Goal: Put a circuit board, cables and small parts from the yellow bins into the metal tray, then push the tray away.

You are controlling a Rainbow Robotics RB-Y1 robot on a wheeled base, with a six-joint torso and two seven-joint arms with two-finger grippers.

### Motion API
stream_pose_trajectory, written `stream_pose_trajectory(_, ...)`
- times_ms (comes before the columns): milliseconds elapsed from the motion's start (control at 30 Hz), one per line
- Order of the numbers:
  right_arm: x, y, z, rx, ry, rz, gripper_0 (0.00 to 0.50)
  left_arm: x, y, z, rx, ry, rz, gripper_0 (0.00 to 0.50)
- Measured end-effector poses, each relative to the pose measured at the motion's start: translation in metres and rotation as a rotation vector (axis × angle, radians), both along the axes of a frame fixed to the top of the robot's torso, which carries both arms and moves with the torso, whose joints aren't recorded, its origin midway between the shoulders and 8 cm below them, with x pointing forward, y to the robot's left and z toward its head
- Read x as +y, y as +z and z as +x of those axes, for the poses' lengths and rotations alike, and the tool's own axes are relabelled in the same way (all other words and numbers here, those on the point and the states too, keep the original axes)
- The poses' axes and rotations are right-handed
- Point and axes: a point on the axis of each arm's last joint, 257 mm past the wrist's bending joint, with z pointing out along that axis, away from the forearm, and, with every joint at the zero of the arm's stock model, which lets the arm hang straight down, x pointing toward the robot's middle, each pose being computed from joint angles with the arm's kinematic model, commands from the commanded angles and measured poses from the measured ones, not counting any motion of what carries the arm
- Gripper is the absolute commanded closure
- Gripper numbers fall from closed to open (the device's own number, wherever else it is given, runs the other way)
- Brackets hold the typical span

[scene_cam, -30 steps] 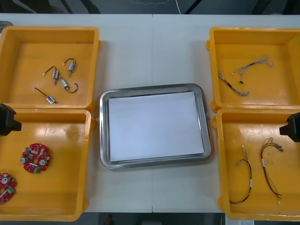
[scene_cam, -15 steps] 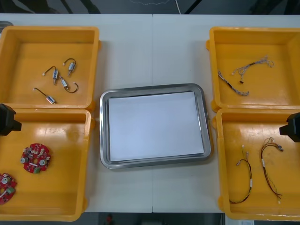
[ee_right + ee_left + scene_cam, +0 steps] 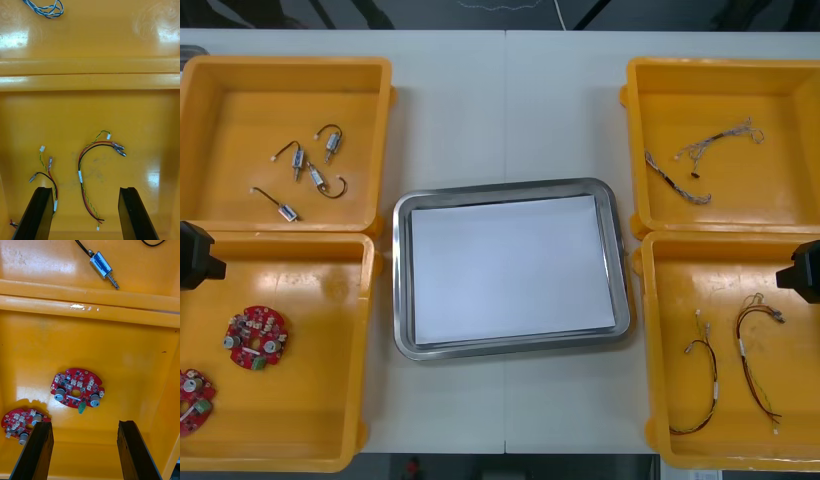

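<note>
Left hand (image 3: 84, 424) hovers wide above a circuit board (image 3: 77, 387); lower straight, straddling its rim. Right hand (image 3: 85, 189), also wide, waits over cables (image 3: 80, 174).

A light surface (image 3: 505, 110) is spread between the left pincer (image 3: 83, 424) and the right pincer (image 3: 85, 189), and is carried on well past both. It is crossed by a thin seam (image 3: 505, 100), set about midway between the two pincers. Beyond its far edge, well apart from either pincer, a dark floor (image 3: 430, 12) is seen, and a thin pale cord (image 3: 560, 14) is seen against it.
</note>
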Motion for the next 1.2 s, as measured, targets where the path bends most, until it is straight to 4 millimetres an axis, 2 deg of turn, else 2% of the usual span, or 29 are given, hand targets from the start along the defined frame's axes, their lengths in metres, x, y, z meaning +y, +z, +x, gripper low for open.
stream_pose_trajectory(1200,0.0,0.0,0.0,0.0,0.0,0.0,0.0,0.0,0.0,0.0,0.0,0.0,0.0,0.0)
